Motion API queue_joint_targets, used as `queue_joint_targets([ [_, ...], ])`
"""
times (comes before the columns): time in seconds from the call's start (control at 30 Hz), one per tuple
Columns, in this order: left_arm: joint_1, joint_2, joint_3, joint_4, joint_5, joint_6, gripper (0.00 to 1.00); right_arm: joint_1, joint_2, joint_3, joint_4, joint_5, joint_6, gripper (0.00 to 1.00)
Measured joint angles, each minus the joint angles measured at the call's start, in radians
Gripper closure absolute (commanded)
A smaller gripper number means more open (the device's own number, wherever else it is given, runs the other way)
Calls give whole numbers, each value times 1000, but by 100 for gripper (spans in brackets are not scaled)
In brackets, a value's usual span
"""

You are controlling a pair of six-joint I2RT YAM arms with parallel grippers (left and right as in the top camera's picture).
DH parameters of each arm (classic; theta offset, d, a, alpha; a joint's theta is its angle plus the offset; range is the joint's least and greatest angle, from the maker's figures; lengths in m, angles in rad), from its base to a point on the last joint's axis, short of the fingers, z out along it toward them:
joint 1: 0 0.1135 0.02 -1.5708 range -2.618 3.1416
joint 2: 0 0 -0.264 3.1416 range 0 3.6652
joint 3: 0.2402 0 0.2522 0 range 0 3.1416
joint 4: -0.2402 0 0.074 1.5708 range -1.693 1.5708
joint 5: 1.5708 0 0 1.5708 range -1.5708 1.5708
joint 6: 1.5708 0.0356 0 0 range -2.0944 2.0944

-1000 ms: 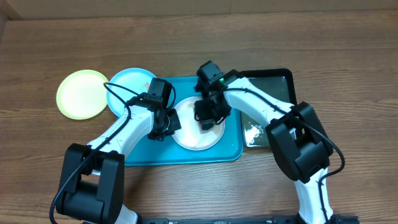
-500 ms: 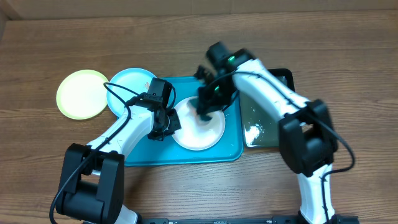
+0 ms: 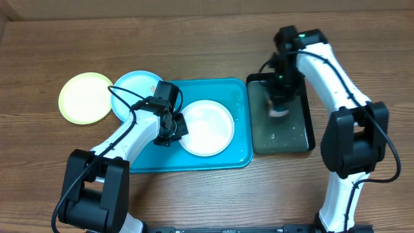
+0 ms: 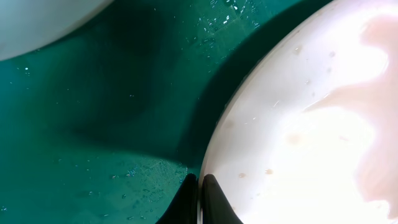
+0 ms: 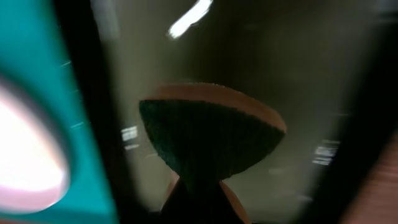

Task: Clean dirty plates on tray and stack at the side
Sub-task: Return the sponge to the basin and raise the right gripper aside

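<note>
The white plate is seen lying in the turquoise tray at the frame's centre, its left rim pinched by the closed left gripper. A green-faced sponge is clamped in the right gripper, held over the black tray (wet inside) at the right. The light blue plate is found at the turquoise tray's upper-left corner, with the yellow-green plate beside it on the counter at upper left.
</note>
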Motion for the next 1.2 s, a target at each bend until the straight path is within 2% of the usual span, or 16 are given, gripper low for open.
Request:
queue_joint_targets([
  [0.17, 0, 0, 0, 1, 0, 0, 96, -56, 0, -62, 62, 111, 14, 96],
  [0.33, 0, 0, 0, 2, 0, 0, 96, -64, 0, -161, 135, 141, 19, 96],
  [0.37, 0, 0, 0, 2, 1, 0, 96, -63, 0, -177, 149, 142, 19, 86],
  [0.43, 0, 0, 0, 2, 1, 0, 96, -63, 0, -195, 160, 145, 24, 55],
  [0.5, 0, 0, 0, 2, 2, 0, 96, -63, 0, -201, 161, 143, 23, 42],
  [0.7, 0, 0, 0, 2, 2, 0, 96, -64, 0, -183, 137, 117, 24, 28],
  [0.8, 0, 0, 0, 2, 2, 0, 96, -77, 0, -116, 114, 106, 38, 25],
  [0.97, 0, 0, 0, 2, 2, 0, 94, -144, -1, -24, 116, 100, 68, 25],
  [1.07, 0, 0, 0, 3, 3, 1, 87, -228, -2, -16, 114, 99, 87, 23],
  [1.17, 0, 0, 0, 6, 3, 4, 78, -313, -2, -16, 113, 100, 108, 11],
  [1.2, 0, 0, 0, 6, 3, 3, 77, -343, -2, -16, 112, 100, 112, 8],
])
